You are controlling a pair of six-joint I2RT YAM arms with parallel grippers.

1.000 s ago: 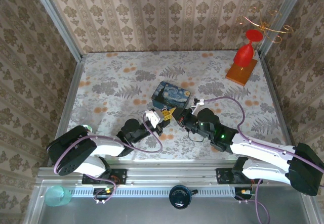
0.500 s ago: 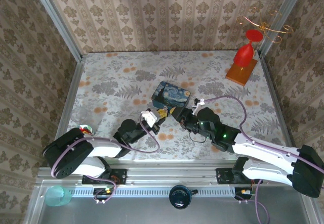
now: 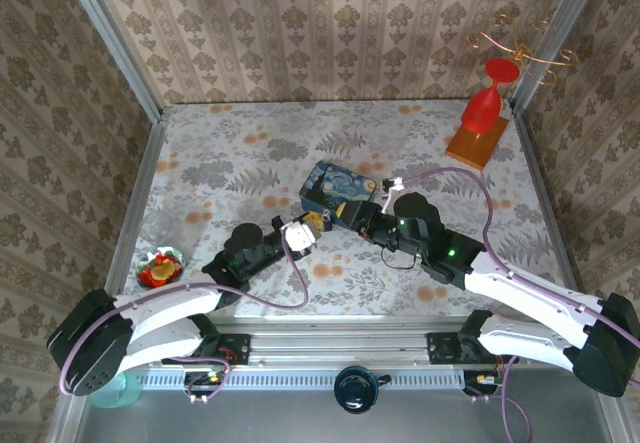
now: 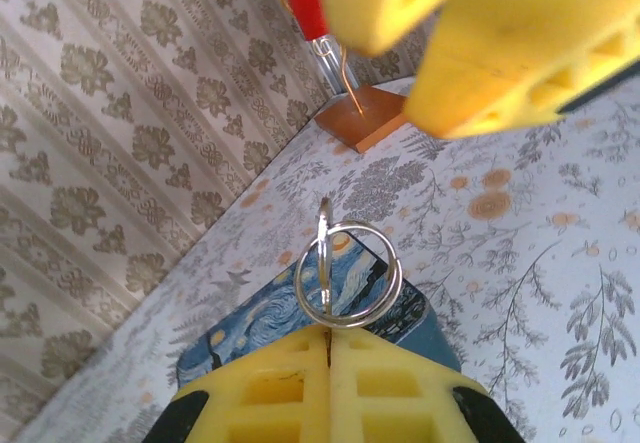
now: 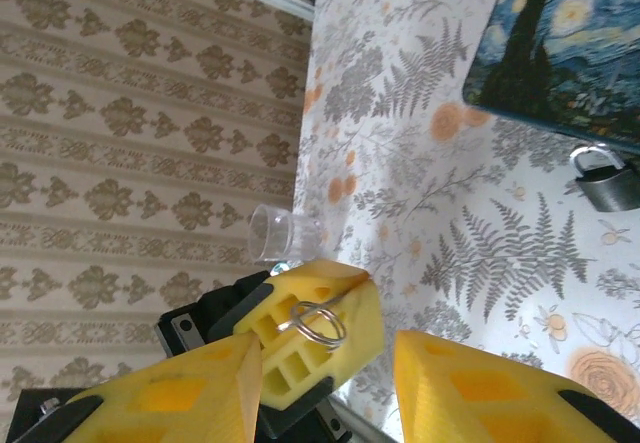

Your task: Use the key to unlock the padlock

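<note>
My left gripper is shut on the key; only its silver ring sticks out past the yellow fingertips, and the blade is hidden between the pads. In the right wrist view the left gripper and the ring sit between the spread fingers of my right gripper, which is open and holds nothing. The padlock, small and black with a silvery loop, lies on the cloth beside the blue swirl-painted tin. From above, both grippers, left and right, meet just in front of the tin.
A red goblet on a wooden base stands at the back right with wire loops above it. A colourful object lies at the table's left edge. A clear plastic cup sits near the left arm. Patterned walls close three sides.
My right gripper has opened and let go of the key, which my left gripper now holds shut. The left arm has swung and stretched out, and its gripper has drawn back slightly from the right one.
</note>
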